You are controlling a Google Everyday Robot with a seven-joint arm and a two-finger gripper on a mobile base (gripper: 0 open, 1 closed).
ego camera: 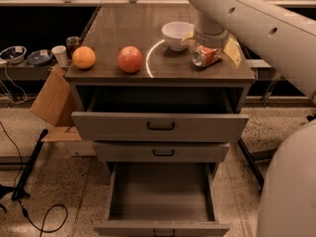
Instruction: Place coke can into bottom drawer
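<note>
Arm (256,28) stretched over counter (123,28) from the right. Bottom drawer (163,194) stood pulled out, top drawer (160,126) too. Hand (210,47) hung low over the counter's right side, fingers spread apart, clamped on nothing. White bowl (175,33) sat just left of it. Coke can (205,57) lay on its side between the fingers, just under the hand; contact unclear.
</note>
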